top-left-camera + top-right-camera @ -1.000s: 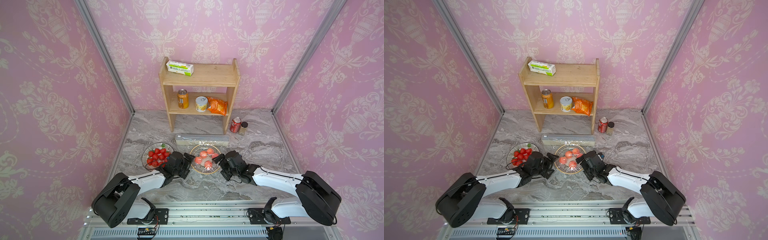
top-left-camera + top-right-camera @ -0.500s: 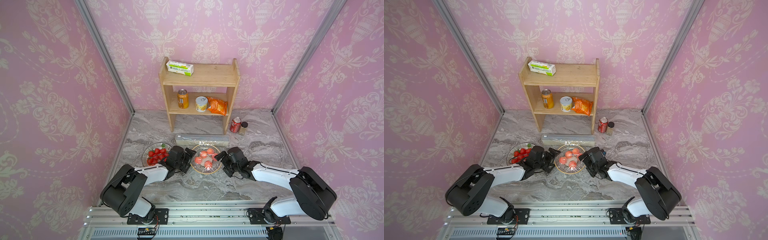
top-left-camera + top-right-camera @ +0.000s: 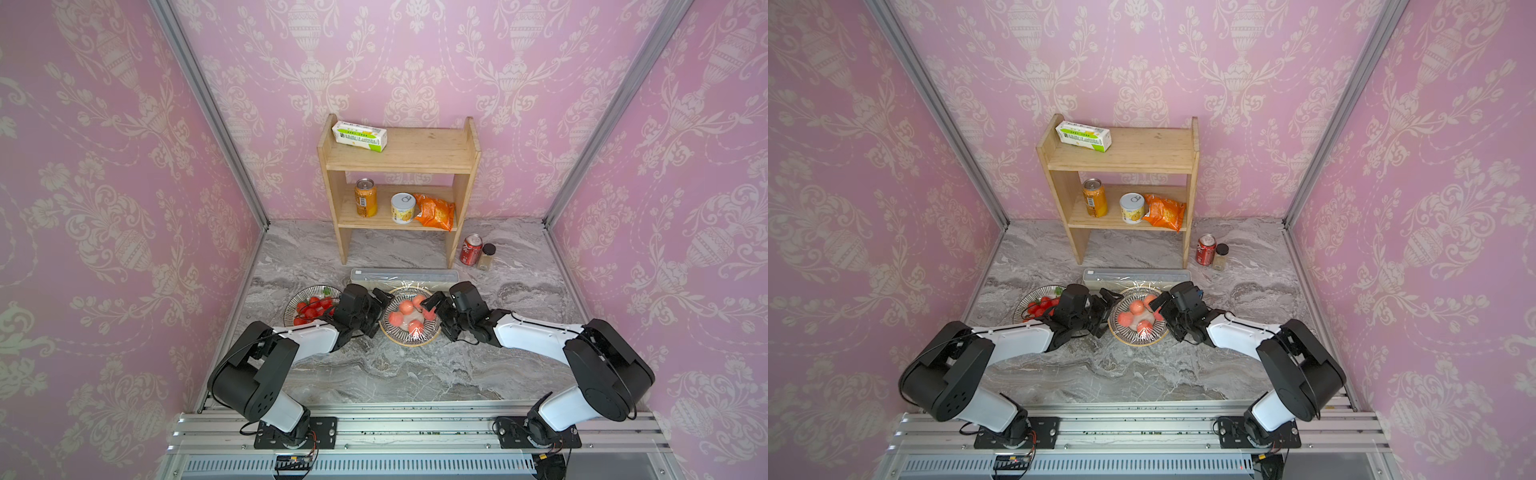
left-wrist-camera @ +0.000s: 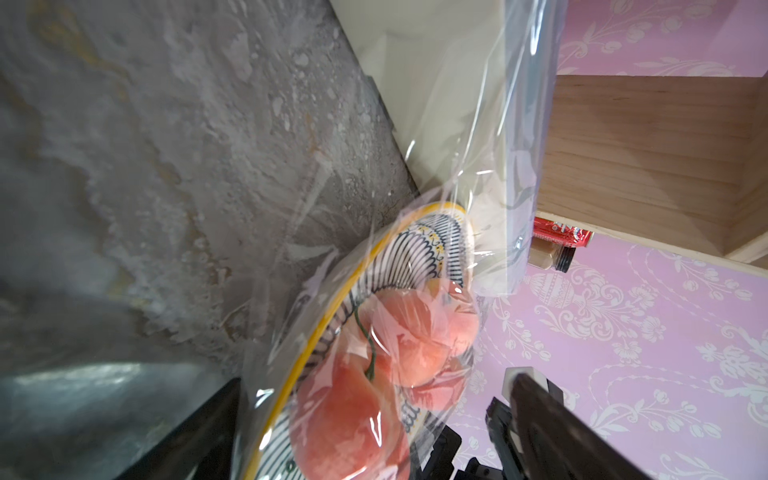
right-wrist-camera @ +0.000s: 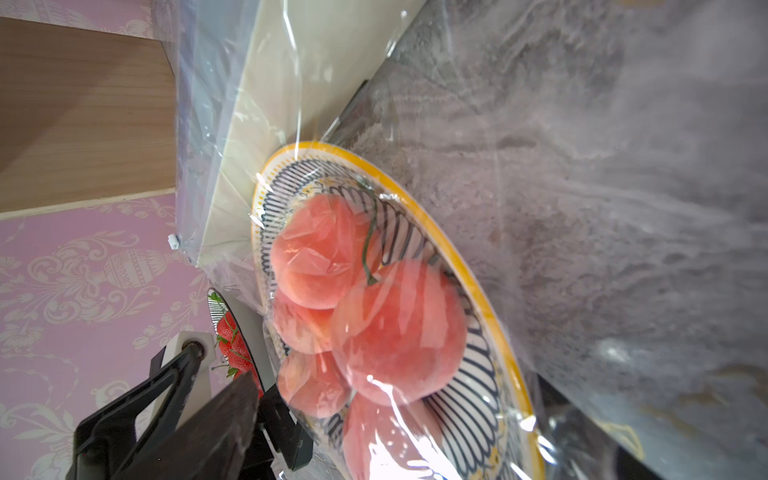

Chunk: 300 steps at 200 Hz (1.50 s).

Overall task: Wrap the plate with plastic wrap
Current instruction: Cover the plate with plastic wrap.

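Both top views show the marble table [image 3: 415,374], where the plastic wrap's long cream dispenser box [image 3: 405,275] lies just beyond the plate [image 3: 409,343]. Its clear, glossy, creased film [image 5: 582,208] drapes over the plate's yellow rim and the peaches [image 3: 397,319]. The left gripper [image 3: 380,309] and the right gripper [image 3: 436,318] flank the plate with jaws spread wide, clamping nothing.

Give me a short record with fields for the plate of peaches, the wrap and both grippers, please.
plate: patterned, yellow rim, holds peaches
plastic wrap: film lies over the peaches and runs from the dispenser box behind the plate
left gripper: open, at the rim on the strawberry plate side
right gripper: open, at the opposite rim
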### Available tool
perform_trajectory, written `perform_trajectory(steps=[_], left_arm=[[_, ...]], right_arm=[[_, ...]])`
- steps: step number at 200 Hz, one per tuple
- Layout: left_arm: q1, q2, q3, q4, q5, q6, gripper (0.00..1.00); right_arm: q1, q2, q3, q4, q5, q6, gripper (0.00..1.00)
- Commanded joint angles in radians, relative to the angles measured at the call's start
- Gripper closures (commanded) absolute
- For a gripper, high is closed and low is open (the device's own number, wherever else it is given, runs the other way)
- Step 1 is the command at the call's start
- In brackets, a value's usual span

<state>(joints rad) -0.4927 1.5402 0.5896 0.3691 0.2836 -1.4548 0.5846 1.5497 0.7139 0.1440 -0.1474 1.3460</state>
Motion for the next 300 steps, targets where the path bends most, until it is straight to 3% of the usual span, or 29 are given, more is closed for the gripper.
perform_trajectory(steps=[1,25,56,90,178,242,300], left_arm=[[0.003,0.018,0.032,0.007,0.04,0.032,0.01],[0.003,0.005,0.031,-0.004,0.036,0.038,0.01],[0.023,-0.088,0.024,-0.18,-0.039,0.122,0.01],[0.091,-0.129,0.021,-0.228,-0.005,0.162,0.01],[0.097,0.053,0.178,-0.151,0.123,0.207,0.01],[0.077,0.015,0.154,-0.151,0.161,0.201,0.01],[0.051,-0.046,0.089,-0.192,0.116,0.182,0.01]], right_arm=[[0.001,0.029,0.041,0.023,-0.044,-0.024,0.0],[0.002,0.018,0.034,0.002,-0.037,-0.026,0.0],[-0.025,-0.056,0.002,-0.094,0.005,-0.064,0.0],[-0.063,-0.085,0.007,-0.156,-0.007,-0.143,0.0],[-0.082,0.059,0.154,-0.136,-0.092,-0.215,0.0],[-0.032,0.051,0.139,-0.099,-0.129,-0.166,0.0],[-0.006,-0.002,0.078,-0.095,-0.104,-0.133,0.0]])
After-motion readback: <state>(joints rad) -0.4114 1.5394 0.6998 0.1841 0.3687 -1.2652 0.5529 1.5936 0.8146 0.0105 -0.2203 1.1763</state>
